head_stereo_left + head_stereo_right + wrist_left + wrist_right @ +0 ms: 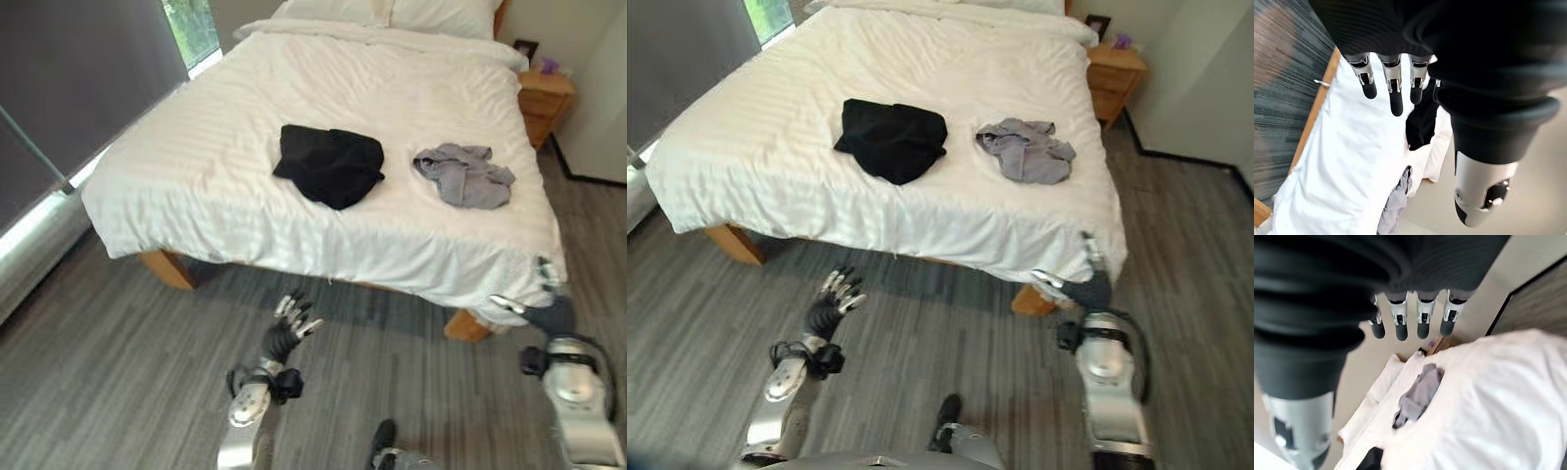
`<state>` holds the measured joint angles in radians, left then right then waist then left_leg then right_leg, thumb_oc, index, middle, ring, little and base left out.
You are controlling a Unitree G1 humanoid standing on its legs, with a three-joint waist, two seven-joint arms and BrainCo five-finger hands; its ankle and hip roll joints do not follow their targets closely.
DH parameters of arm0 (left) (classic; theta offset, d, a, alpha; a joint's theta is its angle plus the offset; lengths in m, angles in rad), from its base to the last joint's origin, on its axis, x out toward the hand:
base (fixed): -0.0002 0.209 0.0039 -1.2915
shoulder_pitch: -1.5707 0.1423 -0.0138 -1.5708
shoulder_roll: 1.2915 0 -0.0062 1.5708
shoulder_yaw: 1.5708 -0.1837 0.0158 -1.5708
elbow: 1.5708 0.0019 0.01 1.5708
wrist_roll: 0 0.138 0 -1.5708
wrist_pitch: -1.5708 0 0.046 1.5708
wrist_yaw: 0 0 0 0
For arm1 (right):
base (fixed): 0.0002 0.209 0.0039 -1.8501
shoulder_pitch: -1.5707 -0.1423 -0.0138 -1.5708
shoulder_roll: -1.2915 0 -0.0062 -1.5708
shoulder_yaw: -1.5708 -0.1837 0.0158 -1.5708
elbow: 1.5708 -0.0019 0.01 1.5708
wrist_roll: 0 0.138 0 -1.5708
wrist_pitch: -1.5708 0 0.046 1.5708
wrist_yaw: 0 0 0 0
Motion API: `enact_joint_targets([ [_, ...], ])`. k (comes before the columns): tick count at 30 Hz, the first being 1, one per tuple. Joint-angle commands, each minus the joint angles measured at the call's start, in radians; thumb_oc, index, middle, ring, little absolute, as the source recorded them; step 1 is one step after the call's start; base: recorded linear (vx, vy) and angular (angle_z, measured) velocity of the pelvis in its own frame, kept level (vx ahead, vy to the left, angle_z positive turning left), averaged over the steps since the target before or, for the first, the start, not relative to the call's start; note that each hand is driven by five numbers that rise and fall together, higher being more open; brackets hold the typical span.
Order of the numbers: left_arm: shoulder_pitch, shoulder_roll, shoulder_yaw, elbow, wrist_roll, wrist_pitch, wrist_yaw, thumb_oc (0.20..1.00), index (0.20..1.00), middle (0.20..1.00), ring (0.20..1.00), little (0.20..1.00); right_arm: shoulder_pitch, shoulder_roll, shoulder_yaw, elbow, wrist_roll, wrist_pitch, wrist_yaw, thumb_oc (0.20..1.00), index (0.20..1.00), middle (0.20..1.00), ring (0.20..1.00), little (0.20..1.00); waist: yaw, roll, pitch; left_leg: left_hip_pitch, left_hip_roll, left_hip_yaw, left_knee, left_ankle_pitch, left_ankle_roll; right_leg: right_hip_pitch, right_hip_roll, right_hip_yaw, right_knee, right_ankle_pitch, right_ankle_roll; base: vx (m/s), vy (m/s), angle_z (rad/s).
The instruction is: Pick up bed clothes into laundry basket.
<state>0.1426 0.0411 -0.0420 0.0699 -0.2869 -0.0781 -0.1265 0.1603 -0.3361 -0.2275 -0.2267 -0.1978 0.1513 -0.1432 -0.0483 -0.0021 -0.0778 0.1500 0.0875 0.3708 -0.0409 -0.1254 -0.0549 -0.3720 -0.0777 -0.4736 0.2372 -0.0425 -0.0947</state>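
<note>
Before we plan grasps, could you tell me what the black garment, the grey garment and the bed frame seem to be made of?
Black garment: soft matte fabric, bunched in folds. Grey garment: thin cloth, probably jersey, heavily crumpled. Bed frame: likely wood, warm orange-brown and smooth.

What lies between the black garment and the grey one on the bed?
Only bare white duvet separates the black garment from the grey garment; both eye views show the gap.

White pillows lined along the head edge of the white-sheeted bed. Wooden nightstand just beside the bed's far right corner, on grey plank floor.
</note>
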Motion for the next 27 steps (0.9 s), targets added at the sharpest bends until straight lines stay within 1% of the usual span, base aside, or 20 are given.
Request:
enact_joint_targets([
  [1,-0.047,0.012,-0.013,-0.065,0.055,-0.050,0.010,1.000,1.000,1.000,1.000,1.000,-0.021,-0.051,-0.060,-0.071,-0.109,-0.009,-0.035,1.000,1.000,1.000,1.000,1.000,-0.012,-0.044,-0.009,0.049,-0.066,-0.010,0.015,-0.014,-0.041,0.152,-0.057,-0.015,-0.324,0.233,0.102,0.53,-0.190,-0.06],
  [2,-0.054,0.004,-0.016,-0.083,0.062,-0.045,0.023,1.000,1.000,1.000,1.000,1.000,-0.101,-0.085,-0.047,-0.043,-0.169,0.002,-0.050,1.000,1.000,1.000,1.000,1.000,0.007,-0.034,0.000,-0.017,-0.026,0.006,0.276,0.015,-0.091,0.216,-0.054,-0.017,-0.324,0.208,0.113,0.35,-0.197,-0.05],
  [3,-0.059,0.006,-0.013,-0.091,0.062,-0.049,0.025,1.000,1.000,1.000,1.000,1.000,-0.152,-0.110,-0.035,-0.028,-0.190,0.005,-0.049,1.000,1.000,1.000,1.000,1.000,0.018,-0.042,0.016,-0.094,0.004,-0.007,0.432,0.045,-0.109,0.243,-0.059,-0.006,-0.324,0.197,0.115,0.47,-0.267,-0.19],
  [4,-0.069,0.008,-0.011,-0.087,0.058,-0.052,0.027,1.000,1.000,1.000,1.000,1.000,-0.207,-0.124,-0.013,-0.009,-0.207,0.010,-0.043,1.000,1.000,1.000,1.000,1.000,0.027,-0.049,0.025,-0.162,0.029,-0.021,0.573,0.079,-0.145,0.263,-0.059,-0.001,-0.324,0.185,0.113,0.29,-0.183,-0.44],
  [5,-0.079,0.010,-0.012,-0.078,0.059,-0.060,0.031,1.000,1.000,1.000,1.000,1.000,-0.266,-0.146,0.016,0.035,-0.233,0.016,-0.053,1.000,1.000,1.000,1.000,1.000,0.042,-0.057,0.036,-0.236,0.038,-0.048,0.655,0.086,-0.155,0.281,-0.062,0.007,-0.324,0.172,0.111,0.25,-0.123,-0.58],
  [6,-0.081,0.007,-0.011,-0.072,0.061,-0.061,0.032,1.000,1.000,1.000,1.000,1.000,-0.319,-0.160,0.038,0.078,-0.251,0.024,-0.058,1.000,1.000,1.000,1.000,1.000,0.057,-0.064,0.048,-0.318,0.020,-0.080,0.683,0.060,-0.138,0.296,-0.063,0.023,-0.324,0.158,0.108,0.31,-0.016,-0.62],
  [7,-0.076,0.000,-0.010,-0.062,0.047,-0.068,0.026,1.000,1.000,1.000,1.000,1.000,-0.452,-0.182,0.117,0.188,-0.293,0.026,-0.069,1.000,1.000,1.000,1.000,1.000,0.092,-0.059,0.062,-0.415,-0.043,-0.136,0.595,0.004,-0.061,0.316,-0.058,0.061,-0.324,0.133,0.106,0.20,0.033,-0.53],
  [8,-0.078,-0.001,-0.007,-0.062,0.047,-0.068,0.026,1.000,1.000,1.000,1.000,1.000,-0.460,-0.183,0.121,0.196,-0.293,0.023,-0.072,1.000,1.000,1.000,1.000,1.000,0.090,-0.062,0.063,-0.415,-0.049,-0.133,0.587,0.012,-0.058,0.312,-0.064,0.061,-0.324,0.136,0.107,0.20,0.075,-0.64],
  [9,-0.071,-0.001,-0.008,-0.062,0.036,-0.067,0.019,1.000,1.000,1.000,1.000,1.000,-0.505,-0.203,0.153,0.233,-0.318,0.022,-0.069,1.000,1.000,1.000,1.000,1.000,0.102,-0.057,0.066,-0.433,-0.036,-0.140,0.504,0.016,-0.041,0.320,-0.058,0.073,-0.324,0.126,0.109,0.27,0.161,-0.91],
  [10,-0.048,-0.004,-0.009,-0.070,0.033,-0.066,0.007,1.000,1.000,1.000,1.000,1.000,-0.586,-0.202,0.224,0.347,-0.339,0.014,-0.069,1.000,1.000,1.000,1.000,1.000,0.116,-0.029,0.066,-0.385,0.008,-0.120,0.294,0.089,-0.034,0.333,-0.044,0.106,-0.324,0.120,0.121,0.29,0.148,-0.70],
  [12,-0.046,-0.006,-0.005,-0.072,0.033,-0.066,0.007,1.000,1.000,1.000,1.000,1.000,-0.599,-0.200,0.234,0.364,-0.339,0.008,-0.077,1.000,1.000,1.000,1.000,1.000,0.119,-0.032,0.071,-0.356,0.002,-0.110,0.252,0.108,-0.037,0.338,-0.046,0.114,-0.324,0.121,0.121,0.24,0.122,-0.33],
  [13,-0.015,0.003,-0.008,-0.083,0.027,-0.072,0.002,1.000,1.000,1.000,1.000,1.000,-0.697,-0.203,0.312,0.520,-0.349,-0.004,-0.102,1.000,1.000,1.000,1.000,1.000,0.151,-0.019,0.069,-0.366,0.050,-0.127,0.085,0.193,-0.054,0.370,-0.039,0.137,-0.324,0.100,0.128,0.34,0.188,-0.46],
  [14,-0.004,0.005,-0.002,-0.089,0.025,-0.072,0.003,1.000,1.000,1.000,1.000,1.000,-0.772,-0.196,0.364,0.620,-0.355,-0.008,-0.130,1.000,1.000,1.000,1.000,1.000,0.162,-0.015,0.079,-0.342,0.071,-0.124,-0.018,0.256,-0.073,0.390,-0.041,0.149,-0.324,0.089,0.128,0.43,0.231,-0.69],
  [16,0.004,0.010,-0.003,-0.070,0.007,-0.094,-0.010,1.000,1.000,1.000,1.000,1.000,-0.851,-0.195,0.416,0.785,-0.355,0.009,-0.174,1.000,1.000,1.000,1.000,1.000,0.177,-0.024,0.089,-0.400,0.124,-0.115,-0.046,0.286,-0.094,0.430,-0.054,0.151,-0.324,0.067,0.133,0.28,0.140,-0.62],
  [17,0.001,0.013,-0.004,-0.079,-0.002,-0.083,-0.016,1.000,1.000,1.000,1.000,1.000,-0.892,-0.211,0.440,0.861,-0.362,0.017,-0.195,1.000,1.000,1.000,1.000,1.000,0.177,-0.025,0.087,-0.417,0.149,-0.086,-0.046,0.288,-0.095,0.449,-0.057,0.141,-0.324,0.052,0.139,0.30,0.143,-0.08],
  [18,0.003,0.016,-0.004,-0.089,-0.004,-0.074,-0.017,1.000,1.000,1.000,1.000,1.000,-0.937,-0.194,0.477,0.955,-0.364,0.020,-0.210,1.000,1.000,1.000,1.000,1.000,0.172,-0.018,0.078,-0.390,0.175,-0.040,-0.046,0.269,-0.097,0.461,-0.050,0.135,-0.324,0.039,0.145,0.35,0.165,0.16],
  [19,0.012,0.021,-0.005,-0.091,-0.007,-0.074,-0.021,1.000,1.000,1.000,1.000,1.000,-0.968,-0.178,0.500,1.044,-0.355,0.016,-0.228,1.000,1.000,1.000,1.000,1.000,0.182,-0.007,0.074,-0.383,0.180,-0.048,-0.046,0.307,-0.097,0.485,-0.037,0.146,-0.324,0.018,0.147,0.38,0.162,0.25],
  [22,0.035,0.031,-0.004,-0.109,-0.011,-0.067,-0.023,1.000,1.000,1.000,1.000,1.000,-1.019,-0.111,0.540,1.227,-0.354,0.008,-0.267,1.000,1.000,1.000,1.000,1.000,0.202,0.002,0.052,-0.338,0.159,-0.074,-0.046,0.353,-0.105,0.519,-0.022,0.164,-0.324,-0.004,0.158,0.34,0.185,0.39],
  [23,0.044,0.042,-0.008,-0.116,-0.011,-0.069,-0.036,1.000,1.000,1.000,1.000,1.000,-1.030,-0.101,0.550,1.282,-0.350,0.001,-0.283,1.000,1.000,1.000,1.000,1.000,0.208,-0.004,0.045,-0.321,0.150,-0.065,-0.046,0.346,-0.104,0.537,-0.024,0.162,-0.324,-0.028,0.165,0.30,0.184,0.08],
  [27,0.044,0.077,-0.016,-0.130,-0.033,-0.068,-0.076,1.000,1.000,1.000,1.000,1.000,-1.077,-0.067,0.575,1.462,-0.324,-0.036,-0.326,1.000,1.000,1.000,1.000,1.000,0.235,-0.032,0.044,-0.303,0.124,-0.049,-0.046,0.340,-0.086,0.563,-0.045,0.159,-0.324,-0.042,0.188,0.21,0.113,0.20],
])
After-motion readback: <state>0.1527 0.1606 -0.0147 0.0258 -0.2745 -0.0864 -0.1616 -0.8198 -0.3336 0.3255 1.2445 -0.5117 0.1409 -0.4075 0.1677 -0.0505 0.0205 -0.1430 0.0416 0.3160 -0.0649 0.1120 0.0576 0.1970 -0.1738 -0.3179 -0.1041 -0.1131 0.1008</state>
